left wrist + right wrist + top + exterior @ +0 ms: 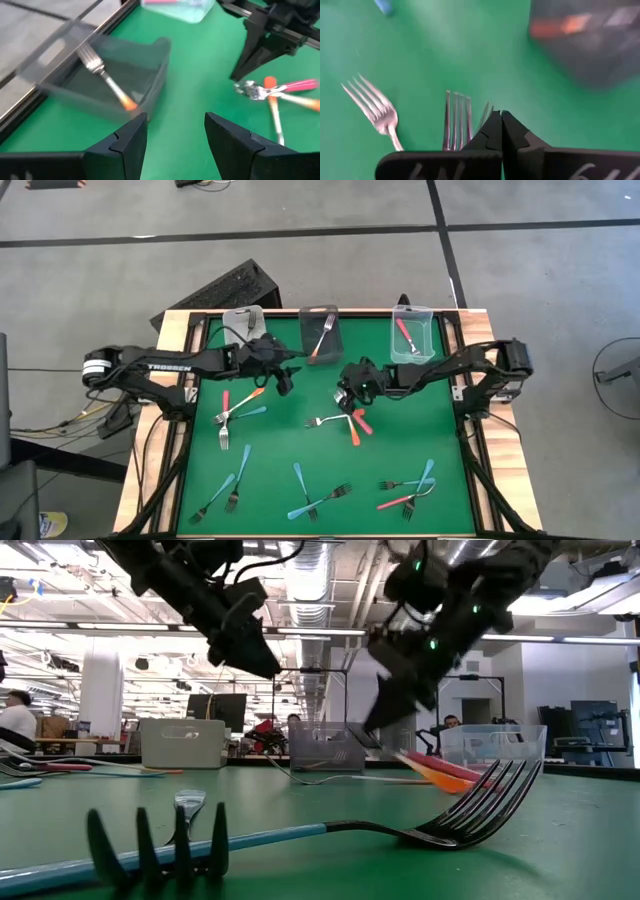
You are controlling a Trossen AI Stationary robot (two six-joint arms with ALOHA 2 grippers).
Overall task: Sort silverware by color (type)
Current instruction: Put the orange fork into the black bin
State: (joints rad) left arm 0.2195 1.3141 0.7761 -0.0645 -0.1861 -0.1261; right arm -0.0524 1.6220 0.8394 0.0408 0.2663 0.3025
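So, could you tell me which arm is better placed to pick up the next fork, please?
Probably the right. Its gripper hangs over the small pile of forks mid-table, fingers shut. The left gripper, open and empty, is near the middle bin.

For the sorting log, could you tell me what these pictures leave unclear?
- Right gripper: fingers shut, but whether they pinch a fork is hidden by them.
- Middle bin: blurred in the right wrist view.
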